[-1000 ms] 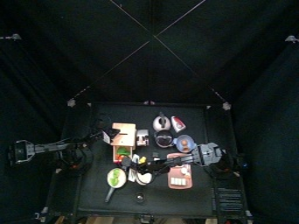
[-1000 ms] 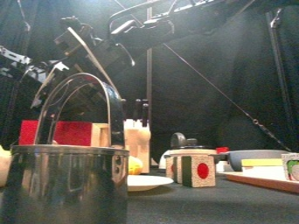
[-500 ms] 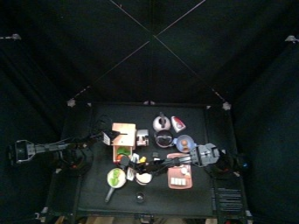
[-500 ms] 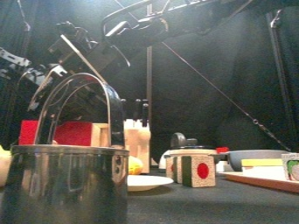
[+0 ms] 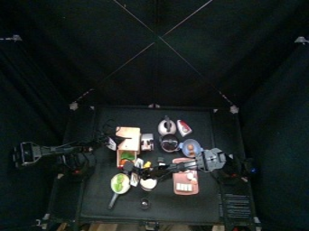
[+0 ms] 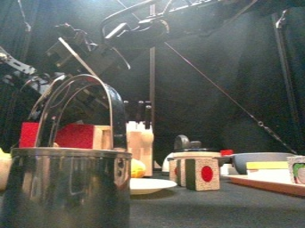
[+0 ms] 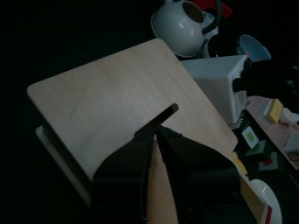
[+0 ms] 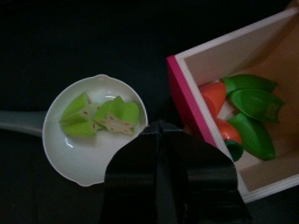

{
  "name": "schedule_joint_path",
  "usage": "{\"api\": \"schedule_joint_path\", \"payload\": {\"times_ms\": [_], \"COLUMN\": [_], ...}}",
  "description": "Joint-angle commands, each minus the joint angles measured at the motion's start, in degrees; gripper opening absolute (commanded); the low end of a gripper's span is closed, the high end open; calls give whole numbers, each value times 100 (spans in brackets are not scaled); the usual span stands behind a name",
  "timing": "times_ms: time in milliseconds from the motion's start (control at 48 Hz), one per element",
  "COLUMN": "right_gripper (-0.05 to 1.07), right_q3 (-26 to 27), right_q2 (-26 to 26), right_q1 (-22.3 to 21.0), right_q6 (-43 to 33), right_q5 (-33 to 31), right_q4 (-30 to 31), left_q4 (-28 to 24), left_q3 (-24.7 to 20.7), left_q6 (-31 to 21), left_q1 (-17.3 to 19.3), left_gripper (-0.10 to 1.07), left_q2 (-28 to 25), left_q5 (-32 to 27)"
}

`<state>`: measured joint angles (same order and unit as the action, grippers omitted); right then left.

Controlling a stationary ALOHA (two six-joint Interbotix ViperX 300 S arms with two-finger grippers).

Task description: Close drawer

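The drawer unit shows in the left wrist view as a pale wooden box with a flat top panel [image 7: 122, 96]. In the top view it is the small wooden block [image 5: 126, 136] left of the table's middle. How far the drawer stands out I cannot tell. My left gripper [image 7: 162, 131] hovers close over that panel with its jaws parted. From above it sits just left of the block [image 5: 107, 144]. My right gripper [image 8: 163, 133] rests low over a white pan [image 8: 93, 131] of green pieces, slightly open and empty.
A pink-rimmed box of toy vegetables [image 8: 233, 105] lies beside the pan. A white kettle [image 7: 187, 22] and a white container [image 7: 222, 74] stand to the right of the drawer unit. A steel pot [image 6: 66, 187], a plate [image 6: 149, 185] and a painted cube [image 6: 197, 171] crowd the front edge.
The left arm has shifted a little, bringing its gripper lower. The right arm has not moved, and neither gripper changed its opening.
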<state>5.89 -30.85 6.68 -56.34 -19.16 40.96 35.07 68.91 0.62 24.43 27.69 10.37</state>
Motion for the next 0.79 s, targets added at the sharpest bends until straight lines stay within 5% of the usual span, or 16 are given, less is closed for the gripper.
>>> {"api": "schedule_joint_path", "payload": {"times_ms": [0,771], "right_gripper": [47,47], "right_q3": [149,185], "right_q2": [158,158], "right_q1": [-26,-378], "right_q6": [9,-9], "right_q5": [-44,-97], "right_q4": [18,44], "left_q4": [0,-9], "left_q3": [-62,-44], "left_q6": [9,26], "left_q1": [35,35], "left_gripper": [58,58], "left_q2": [-88,-79], "left_q5": [-105,-149]}}
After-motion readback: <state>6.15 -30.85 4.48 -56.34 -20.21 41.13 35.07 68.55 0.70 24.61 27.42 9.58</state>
